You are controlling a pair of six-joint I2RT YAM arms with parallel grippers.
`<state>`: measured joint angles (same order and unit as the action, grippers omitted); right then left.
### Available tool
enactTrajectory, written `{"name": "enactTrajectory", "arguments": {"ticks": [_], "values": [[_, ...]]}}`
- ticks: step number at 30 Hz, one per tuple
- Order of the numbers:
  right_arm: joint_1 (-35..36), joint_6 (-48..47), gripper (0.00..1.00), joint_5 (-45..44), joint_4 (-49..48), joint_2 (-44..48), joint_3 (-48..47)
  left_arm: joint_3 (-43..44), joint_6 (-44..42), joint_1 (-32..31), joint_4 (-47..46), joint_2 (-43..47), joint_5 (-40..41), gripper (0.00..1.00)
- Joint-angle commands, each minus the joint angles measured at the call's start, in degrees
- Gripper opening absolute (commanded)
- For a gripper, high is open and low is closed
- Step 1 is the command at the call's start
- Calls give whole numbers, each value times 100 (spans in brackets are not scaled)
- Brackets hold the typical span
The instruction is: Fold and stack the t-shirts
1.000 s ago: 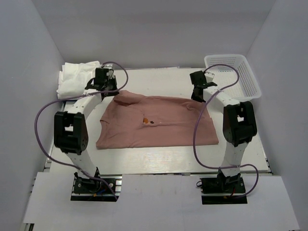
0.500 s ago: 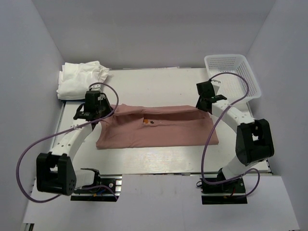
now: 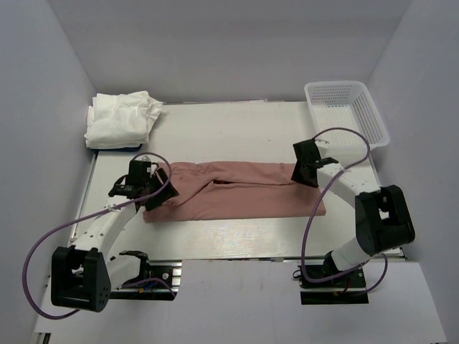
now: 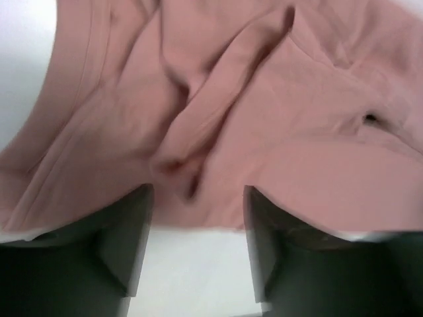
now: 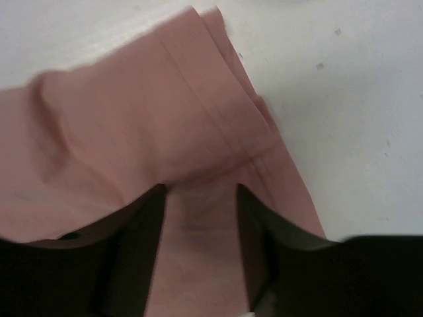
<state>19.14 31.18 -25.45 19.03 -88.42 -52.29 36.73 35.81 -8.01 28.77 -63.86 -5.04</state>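
Note:
The dusty-pink t-shirt (image 3: 244,197) lies in the middle of the table as a long band, its far half laid over its near half. My left gripper (image 3: 153,193) hangs low over its left end. In the left wrist view the left gripper (image 4: 198,191) is open, with bare table between its fingers (image 4: 129,244) and the rumpled pink t-shirt (image 4: 264,119) just beyond the tips. My right gripper (image 3: 305,176) is at the shirt's right end. The right wrist view shows the right gripper (image 5: 200,188) open, with the pink t-shirt (image 5: 145,112) flat beneath it. White folded t-shirts (image 3: 118,118) sit at the back left.
A white mesh basket (image 3: 348,107) stands at the back right corner of the table (image 3: 237,129). Purple cables loop from both arms, and the left one hangs out past the table's left edge. White walls close in the back and both sides.
Both grippers drew the shirt's far edge toward the near side, folding it in half. They then went from shut to open and let go of the cloth.

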Motion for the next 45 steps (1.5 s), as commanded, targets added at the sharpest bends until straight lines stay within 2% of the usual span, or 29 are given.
{"name": "enactTrajectory", "arguments": {"ticks": [1, 2, 3, 4, 6, 7, 11, 16, 21, 26, 30, 37, 45], "values": [[-6, 248, 57, -293, 557, 832, 393, 361, 216, -25, 1243, 496, -418, 99], [-24, 248, 62, -355, 584, 957, 456, 361, 216, -25, 1410, 680, -550, 100], [-24, 248, 72, -390, 611, 1167, 553, 422, 120, -25, 1603, 751, -551, 100], [-24, 222, 77, -425, 620, 1239, 588, 475, 58, -25, 1675, 752, -551, 100], [-24, 222, 82, -426, 436, 1398, 580, 554, -3, -25, 1484, 752, -498, 100], [-24, 74, 90, -295, 348, 1389, 528, 685, -4, -25, 1351, 639, -437, 100], [11, -191, 90, 206, -13, 856, 142, 993, -171, -25, 447, -64, -717, 100], [11, -375, 90, 242, 110, 151, -448, 1546, -381, -25, -389, -1206, -919, 100], [2, -437, 90, -3, 198, -157, -720, 1978, -514, -25, -679, -2148, -982, 100], [11, -507, 90, 171, 250, -334, -897, 2435, -698, -78, -558, -2754, -403, 100], [-24, -472, 90, 199, 242, -316, -809, 2558, -760, -148, -671, -3245, -717, 100], [-33, -411, 90, 58, 400, -193, -835, 2803, -892, -473, -707, -3695, -911, 100], [-33, -376, 90, 41, 444, -52, -712, 2787, -1015, -755, -707, -3424, -1201, 100]]}}
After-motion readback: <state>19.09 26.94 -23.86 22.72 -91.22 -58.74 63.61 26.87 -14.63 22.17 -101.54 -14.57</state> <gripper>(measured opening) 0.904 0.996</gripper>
